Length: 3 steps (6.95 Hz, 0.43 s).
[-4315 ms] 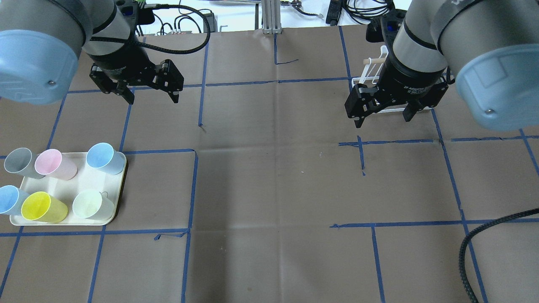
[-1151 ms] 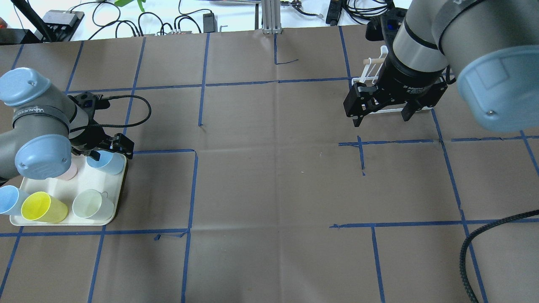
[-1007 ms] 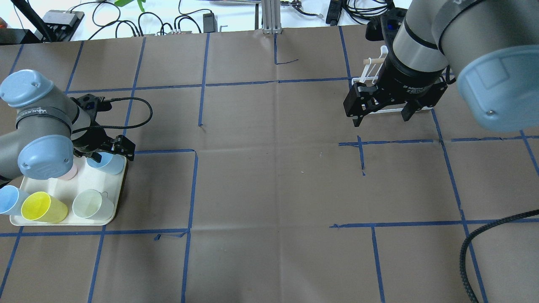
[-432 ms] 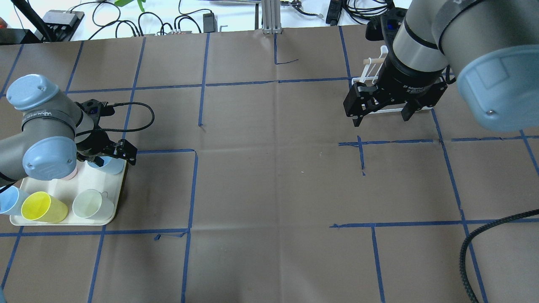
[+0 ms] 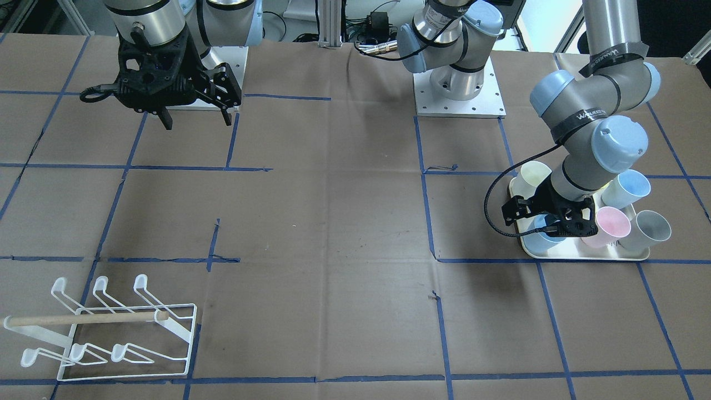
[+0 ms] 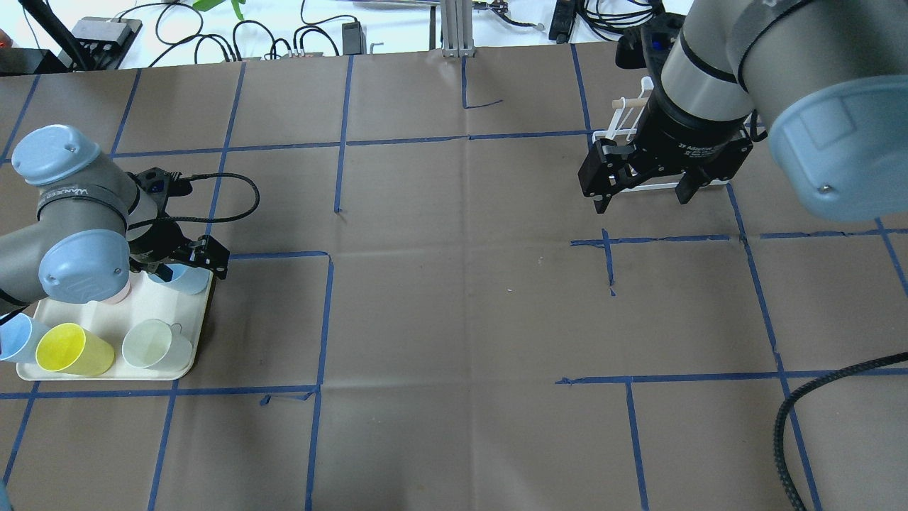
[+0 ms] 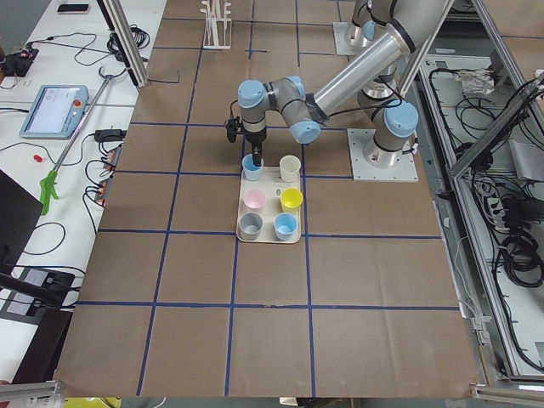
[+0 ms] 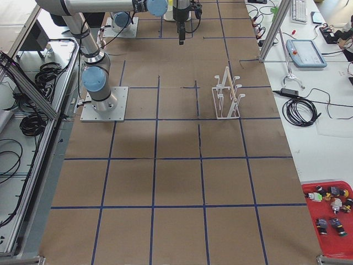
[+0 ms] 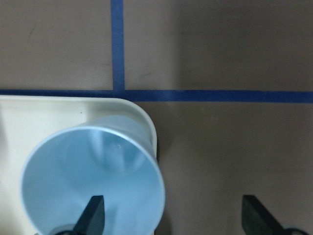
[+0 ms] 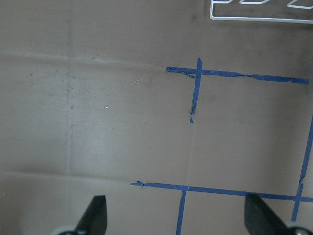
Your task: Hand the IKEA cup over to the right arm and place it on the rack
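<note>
Lowered since earlier, your left end effector (image 6: 191, 264), spread wide, straddles the rim of the blue cup (image 9: 93, 181); closing off-centre may tip it off the tray (image 9: 29, 112) corner.

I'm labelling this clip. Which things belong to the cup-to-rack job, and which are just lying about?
In the job: blue cup at the left gripper, right gripper, rack.
Lying about: tray, yellow cup, pink cup, grey cup, pale cup, other blue cup.

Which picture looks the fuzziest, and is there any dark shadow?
Left wrist view: the blue cup is very close, so it looks soft and fuzzy, and a shadow darkens the paper beside it. Front-facing view: much sharper.
</note>
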Tool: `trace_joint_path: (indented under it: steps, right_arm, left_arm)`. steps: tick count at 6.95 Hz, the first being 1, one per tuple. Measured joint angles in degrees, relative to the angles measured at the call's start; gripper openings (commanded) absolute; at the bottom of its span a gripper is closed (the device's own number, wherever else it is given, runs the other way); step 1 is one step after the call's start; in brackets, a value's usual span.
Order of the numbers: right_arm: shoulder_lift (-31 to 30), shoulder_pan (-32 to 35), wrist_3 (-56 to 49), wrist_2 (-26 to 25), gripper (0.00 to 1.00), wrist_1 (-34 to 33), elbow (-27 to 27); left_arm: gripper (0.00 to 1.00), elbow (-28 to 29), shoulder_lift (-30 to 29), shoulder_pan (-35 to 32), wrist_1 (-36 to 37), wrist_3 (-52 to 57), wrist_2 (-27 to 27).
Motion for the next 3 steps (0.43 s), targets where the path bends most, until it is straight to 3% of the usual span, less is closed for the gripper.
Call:
trace_joint_path:
  steps: [2,3]
  right_arm:
    - [-0.1,0.0,0.0,0.1,1.0,-0.3,0.0]
    - [0.0,0.0,0.0,0.6,1.0,-0.7,0.1]
  left_arm:
    - [0.17,0.4,0.0,0.1,0.0,0.1,0.2]
    - [0.0,0.6,0.0,0.1,-0.1,0.3,0.4]
